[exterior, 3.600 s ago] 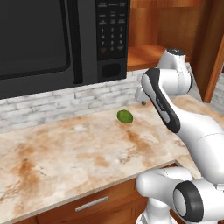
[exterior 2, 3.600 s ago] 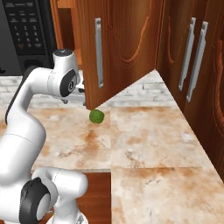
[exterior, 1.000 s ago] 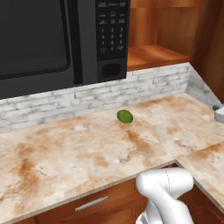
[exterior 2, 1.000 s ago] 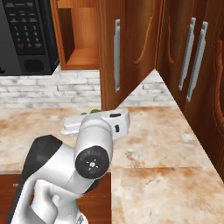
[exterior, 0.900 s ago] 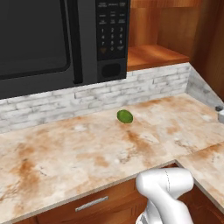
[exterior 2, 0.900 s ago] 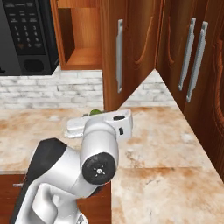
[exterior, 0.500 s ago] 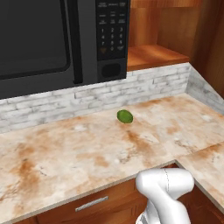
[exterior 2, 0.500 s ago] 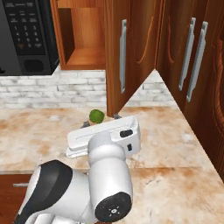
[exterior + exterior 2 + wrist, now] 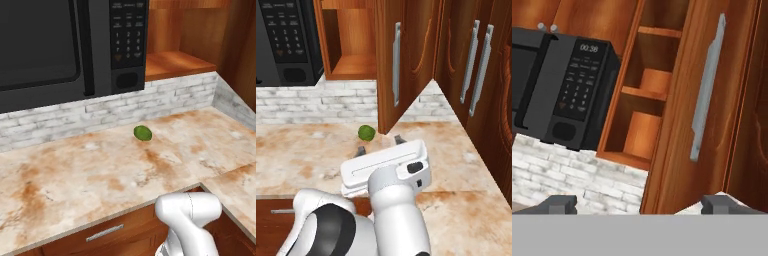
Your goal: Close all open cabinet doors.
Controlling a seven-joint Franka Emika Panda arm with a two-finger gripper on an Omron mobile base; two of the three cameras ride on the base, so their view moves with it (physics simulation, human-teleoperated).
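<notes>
One cabinet door (image 9: 406, 60) stands open, up on the wall to the right of the microwave (image 9: 286, 40), above the far part of the counter (image 9: 466, 165). It swings out toward me, hinged on its right side, and its free left edge with the silver bar handle (image 9: 396, 64) points to the near side. Behind it I see the open shelves (image 9: 649, 95). The two doors (image 9: 481, 65) further right look shut already.

I judge this door as a stiff and hard wooden panel, not fragile, glossy and so a little slippery for metal fingers. It should turn easily on its hinges, so it does not need a grasp. I would push on the flat outer face near the handle, far from the hinges, where a small force turns it most. The handle itself is slim and could be taken if a pull is needed, but for closing a push is enough.

The long axis of the panel is vertical, and the handle also runs vertical along it.

The gripper (image 9: 379, 144) hangs low over the counter, in front of the door and below it, with its jaws spread wide and nothing between them. A small green lime (image 9: 366, 132) lies on the counter just beyond the fingertips (image 9: 559, 203), near the brick backsplash (image 9: 165, 97).
</notes>
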